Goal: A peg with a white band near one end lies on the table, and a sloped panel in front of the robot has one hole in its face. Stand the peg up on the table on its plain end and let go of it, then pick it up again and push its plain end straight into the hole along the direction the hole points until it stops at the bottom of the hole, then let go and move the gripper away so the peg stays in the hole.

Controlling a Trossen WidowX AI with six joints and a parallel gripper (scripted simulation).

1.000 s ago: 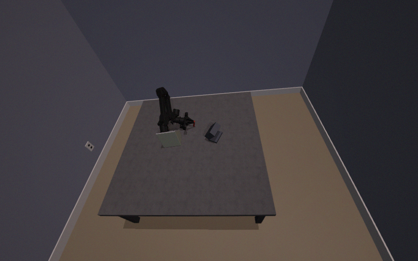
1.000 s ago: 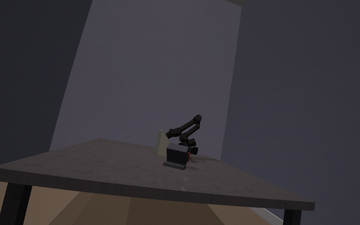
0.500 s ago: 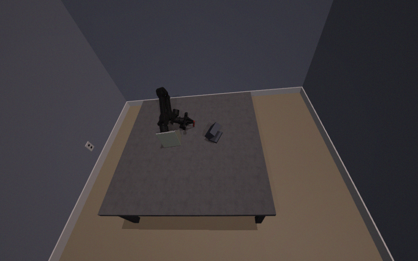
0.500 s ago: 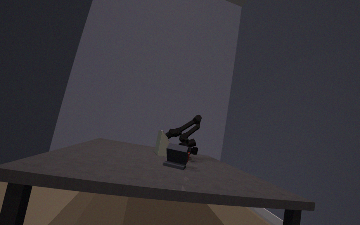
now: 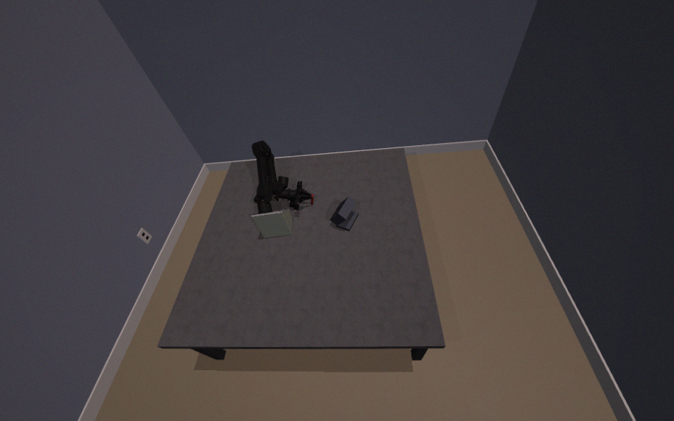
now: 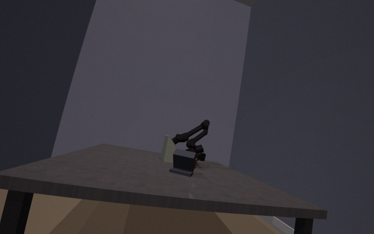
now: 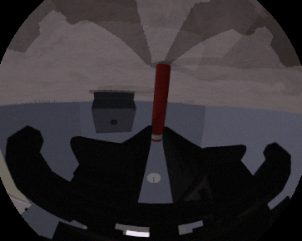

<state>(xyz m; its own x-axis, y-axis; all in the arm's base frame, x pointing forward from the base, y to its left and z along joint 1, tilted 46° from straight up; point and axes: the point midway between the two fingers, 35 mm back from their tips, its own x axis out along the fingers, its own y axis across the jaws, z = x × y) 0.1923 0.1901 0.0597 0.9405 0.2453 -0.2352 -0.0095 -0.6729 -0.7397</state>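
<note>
The red peg [image 5: 311, 199] [image 6: 195, 163] [image 7: 160, 97] stands nearly upright, with its white band at the upper end and its plain end down. The wrist view shows the table at the top of the picture. My gripper [image 5: 310, 196] [image 7: 157, 130] is shut on the peg close to the white band, reaching in roughly level from the side. The plain end meets its shadow on the table [image 5: 303, 292] [image 6: 95, 174]; whether it touches cannot be told for certain. The dark grey sloped panel [image 5: 338, 213] [image 6: 183, 160] [image 7: 103, 124] stands beyond the peg; its hole [image 7: 114, 122] shows in the wrist view.
A pale green wedge-shaped block [image 5: 274, 224] [image 6: 168, 151] stands close beside the arm's base. The arm [image 5: 265, 175] [image 6: 192, 134] rises behind the gripper. The panel's low foot [image 5: 348, 221] [image 6: 181, 172] sticks out on its side away from the arm.
</note>
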